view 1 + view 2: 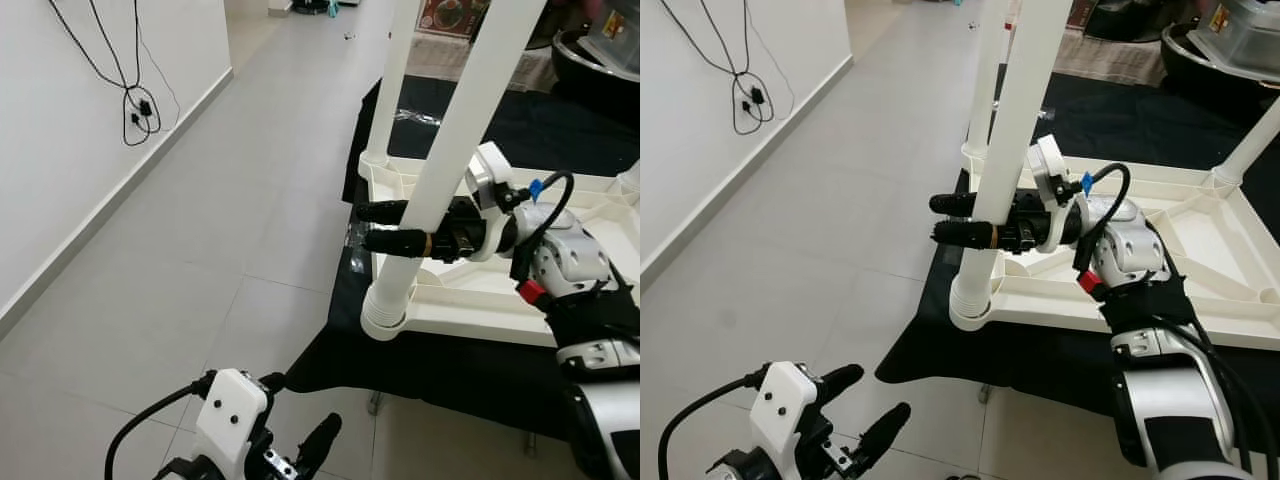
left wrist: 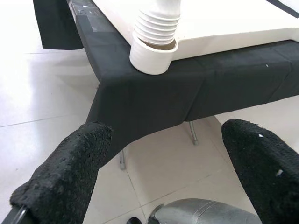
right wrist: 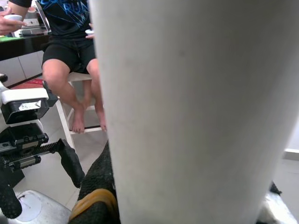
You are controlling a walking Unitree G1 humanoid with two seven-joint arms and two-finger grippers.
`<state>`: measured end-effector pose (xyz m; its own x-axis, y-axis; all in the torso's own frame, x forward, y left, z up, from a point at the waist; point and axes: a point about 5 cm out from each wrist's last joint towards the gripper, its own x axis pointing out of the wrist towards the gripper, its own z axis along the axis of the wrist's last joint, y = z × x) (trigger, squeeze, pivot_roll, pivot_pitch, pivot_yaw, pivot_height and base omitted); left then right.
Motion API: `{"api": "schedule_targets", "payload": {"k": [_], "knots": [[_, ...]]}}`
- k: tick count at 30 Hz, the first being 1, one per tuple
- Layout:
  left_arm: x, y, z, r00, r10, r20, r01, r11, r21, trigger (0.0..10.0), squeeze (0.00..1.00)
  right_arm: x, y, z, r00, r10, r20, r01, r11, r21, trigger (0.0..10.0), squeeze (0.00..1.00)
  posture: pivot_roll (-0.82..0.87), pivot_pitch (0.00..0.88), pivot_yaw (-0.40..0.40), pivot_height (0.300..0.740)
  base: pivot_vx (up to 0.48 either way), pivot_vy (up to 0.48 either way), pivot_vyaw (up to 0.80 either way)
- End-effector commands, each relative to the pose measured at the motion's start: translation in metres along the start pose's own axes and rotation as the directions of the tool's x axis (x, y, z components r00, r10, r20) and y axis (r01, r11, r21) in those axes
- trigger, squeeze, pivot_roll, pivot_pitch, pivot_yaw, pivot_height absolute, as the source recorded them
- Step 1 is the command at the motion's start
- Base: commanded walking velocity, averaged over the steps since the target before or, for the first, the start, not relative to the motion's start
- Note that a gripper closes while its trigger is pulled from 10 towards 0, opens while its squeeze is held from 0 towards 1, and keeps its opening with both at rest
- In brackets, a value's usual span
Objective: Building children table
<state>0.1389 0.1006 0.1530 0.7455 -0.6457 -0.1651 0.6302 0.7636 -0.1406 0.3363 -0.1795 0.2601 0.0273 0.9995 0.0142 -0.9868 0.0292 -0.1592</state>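
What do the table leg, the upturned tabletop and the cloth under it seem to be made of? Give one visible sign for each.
Table leg: likely plastic, smooth matte white, with moulded screw ridges at its base.
Tabletop: probably the same white plastic; its underside shows moulded ribs.
Cloth: black woven fabric, matte, draping in folds at the corner.
The right gripper holds the leg.

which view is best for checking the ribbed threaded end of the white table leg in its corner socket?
Left wrist view: the ribbed white threaded leg end sits close and unobstructed in the round white corner socket. Both eye views show it smaller, from above. The right wrist view gives just the leg's plain shaft.
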Motion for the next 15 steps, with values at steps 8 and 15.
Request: {"api": "schedule_targets", "payload": {"k": [8, 15], "knots": [[0.002, -0.002, -0.003, 1.000, -0.006, -0.018, 0.006, 1.000, -0.005, 10.0, 0.00, -0.004, 0.008, -0.014, 0.998, 0.032, -0.057, -0.030, 0.999, 0.041, 10.0, 0.00, 0.18, 0.185, -0.085, 0.740, 0.000, 0.000, 0.00], [0.002, -0.001, -0.004, 1.000, -0.007, -0.017, 0.007, 1.000, -0.004, 10.0, 0.00, -0.008, 0.015, -0.012, 0.997, 0.055, -0.049, -0.053, 0.998, 0.043, 10.0, 0.00, 0.18, 0.183, -0.082, 0.740, 0.000, 0.000, 0.00]]}}
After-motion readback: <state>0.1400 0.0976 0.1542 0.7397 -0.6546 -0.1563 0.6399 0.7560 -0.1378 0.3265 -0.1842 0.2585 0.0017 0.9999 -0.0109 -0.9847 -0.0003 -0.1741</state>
